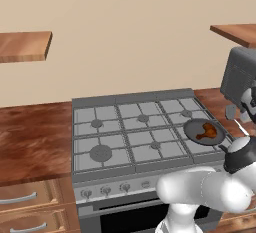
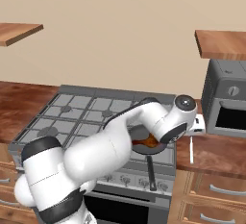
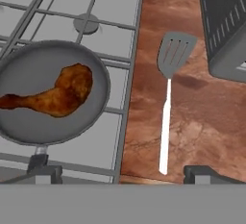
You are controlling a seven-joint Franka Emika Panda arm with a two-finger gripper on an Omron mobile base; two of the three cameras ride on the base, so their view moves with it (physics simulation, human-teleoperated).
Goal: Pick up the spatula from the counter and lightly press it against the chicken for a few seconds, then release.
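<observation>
1. Gripper hangs above the line where the stove meets the counter. Its fingers are spread wide and hold nothing.
2. Spatula lies flat on the counter just beside the stove, slotted blade toward a dark appliance (white handle nearest the hand).
3. Chicken sits in the pan, well apart from the spatula.
4. Step in hand, as I judge it, is the approach for pickup. The next move calls for centring over the handle, fingers straddling it, then lowering and closing.
</observation>
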